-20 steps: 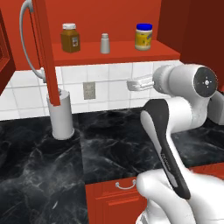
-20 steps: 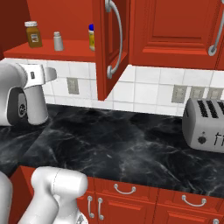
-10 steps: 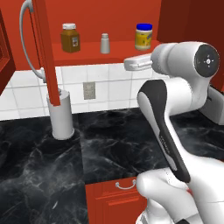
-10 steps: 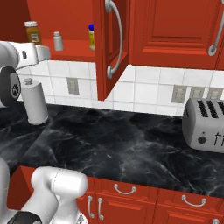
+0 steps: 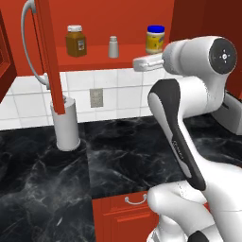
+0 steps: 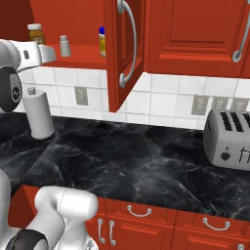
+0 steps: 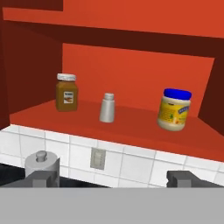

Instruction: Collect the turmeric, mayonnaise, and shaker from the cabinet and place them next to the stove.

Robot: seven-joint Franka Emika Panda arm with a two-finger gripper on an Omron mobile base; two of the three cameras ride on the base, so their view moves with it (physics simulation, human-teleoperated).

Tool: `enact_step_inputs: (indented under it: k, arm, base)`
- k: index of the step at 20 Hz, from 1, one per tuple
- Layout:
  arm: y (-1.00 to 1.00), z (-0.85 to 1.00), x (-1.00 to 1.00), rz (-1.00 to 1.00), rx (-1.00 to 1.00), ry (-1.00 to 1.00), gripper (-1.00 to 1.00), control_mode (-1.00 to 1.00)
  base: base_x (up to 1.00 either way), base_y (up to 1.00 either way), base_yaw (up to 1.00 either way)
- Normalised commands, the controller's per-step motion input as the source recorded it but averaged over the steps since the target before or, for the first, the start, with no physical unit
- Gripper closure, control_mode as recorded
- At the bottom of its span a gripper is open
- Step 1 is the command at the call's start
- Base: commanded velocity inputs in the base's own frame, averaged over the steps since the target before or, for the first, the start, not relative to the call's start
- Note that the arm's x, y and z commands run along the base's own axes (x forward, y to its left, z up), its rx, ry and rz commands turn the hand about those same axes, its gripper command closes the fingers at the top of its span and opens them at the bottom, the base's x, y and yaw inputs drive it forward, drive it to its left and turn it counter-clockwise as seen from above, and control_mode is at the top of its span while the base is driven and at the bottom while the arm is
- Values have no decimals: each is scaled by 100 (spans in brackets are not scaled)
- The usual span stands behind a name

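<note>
On the red shelf (image 7: 131, 124) of the open cabinet stand three things. From left to right they are the turmeric (image 7: 66, 92) jar with a white lid, the small pale shaker (image 7: 107, 107) and the blue-lidded mayonnaise (image 7: 174, 110). The left base view shows the turmeric (image 5: 75, 41), shaker (image 5: 113, 47) and mayonnaise (image 5: 155, 39) too. My gripper (image 5: 138, 64) hangs just in front of the shelf's front edge, slightly above it and clear of all three. It is open, and its fingertips (image 7: 41, 178) stand wide apart with nothing between them. The stove is out of view.
The cabinet door (image 5: 49, 56) with its curved silver handle (image 5: 26, 42) hangs open, left of the shelf. A white paper-towel cylinder (image 5: 66, 125) stands on the black marble counter (image 5: 118, 156) below. A toaster (image 6: 229, 139) sits at the right, and an outlet (image 5: 96, 98) is on the tiled wall.
The arm has lifted the hand from tile height up to the shelf's front edge. The gripper stayed open. The jars and shaker have not moved.
</note>
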Motion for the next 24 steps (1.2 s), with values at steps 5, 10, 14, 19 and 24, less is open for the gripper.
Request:
enact_step_inputs:
  k: [5,10,14,19,24]
  arm:
    - [4,3,28,0,0,-3,-100,-100]
    - [25,21,39,0,0,-6,-100,-100]
    - [27,14,34,0,0,-5,-100,-100]
    - [10,0,17,0,2,0,-100,-100]
    - [-7,0,18,0,27,0,-100,-100]
  base:
    - [0,0,0]
    - [0,0,0]
    - [0,0,0]
    - [0,0,0]
    - [0,0,0]
